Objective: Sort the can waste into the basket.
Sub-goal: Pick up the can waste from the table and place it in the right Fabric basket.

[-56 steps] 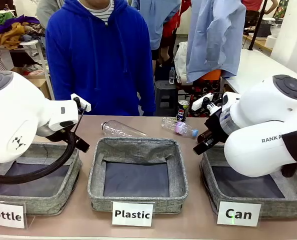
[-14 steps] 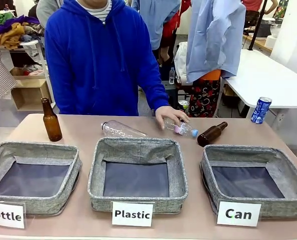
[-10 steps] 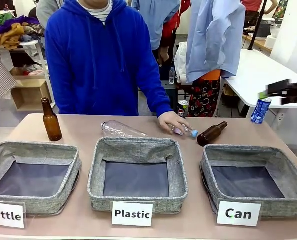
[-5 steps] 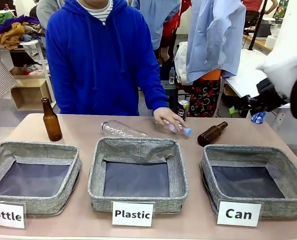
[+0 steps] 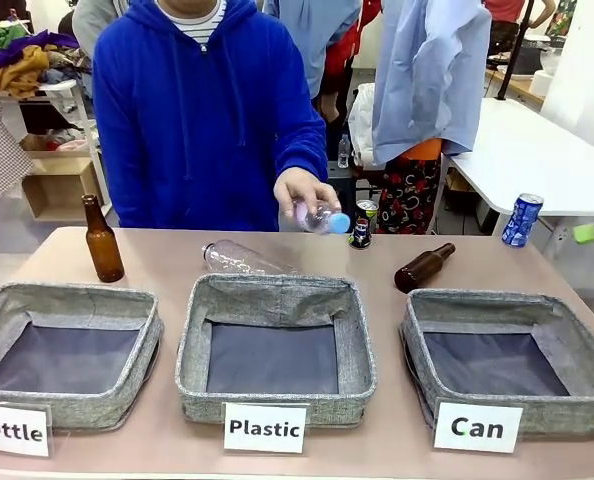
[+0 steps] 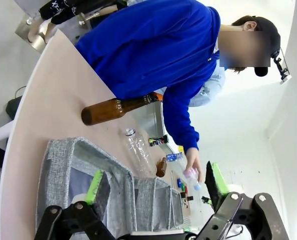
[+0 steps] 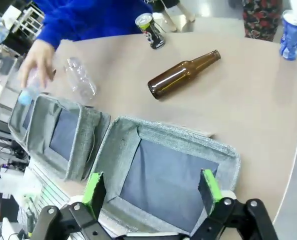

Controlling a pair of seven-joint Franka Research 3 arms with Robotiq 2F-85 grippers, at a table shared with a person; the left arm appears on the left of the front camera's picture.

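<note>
Viewing the black can (image 5: 361, 233) and blue can (image 5: 522, 220) upright at the desk's (image 5: 157, 262) far edge, beyond the Can basket (image 5: 567, 417), with left gripper (image 6: 153, 187) and right gripper (image 7: 151, 192) both released, we judge them light, dent-prone, slippery: grasp mid-body, gently.

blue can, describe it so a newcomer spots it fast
Start at the basket carded "Can" on the robot's right. Beyond it, at the far right corner of the table, stands the blue can, upright, white-lettered, unlike the brown bottle lying.
</note>
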